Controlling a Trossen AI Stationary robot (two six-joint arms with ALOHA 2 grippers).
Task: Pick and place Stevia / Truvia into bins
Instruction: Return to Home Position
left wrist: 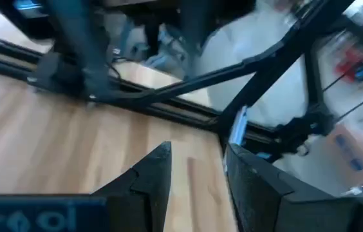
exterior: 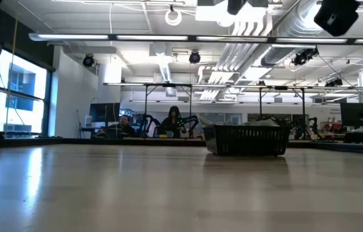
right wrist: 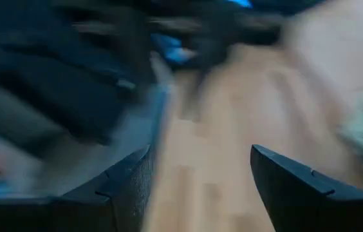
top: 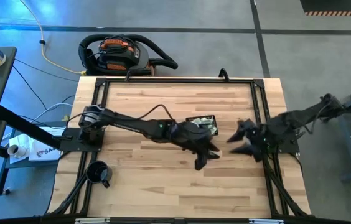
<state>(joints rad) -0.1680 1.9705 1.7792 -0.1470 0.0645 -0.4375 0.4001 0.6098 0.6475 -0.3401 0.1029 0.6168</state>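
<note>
The black basket [top: 199, 119] stands on the table just right of its middle, partly under my left arm. Pale green and white sachets [top: 209, 125] lie in it. In the low view the basket [exterior: 246, 140] rests on its flat bottom, with pale sachets [exterior: 262, 122] showing above its rim. My left gripper [top: 206, 158] hangs above the wood just near of the basket, open, with nothing between its fingers [left wrist: 197, 154]. My right gripper [top: 233, 144] hangs to the basket's right, open and empty [right wrist: 201, 151]. No gripper shows in the low view.
A round black mug [top: 99, 173] stands near the table's near left corner. A black frame rail [top: 259, 106] runs around the table's edges. Bare wood lies along the near side [top: 182, 193]. A vacuum cleaner [top: 122, 53] sits on the floor beyond the far edge.
</note>
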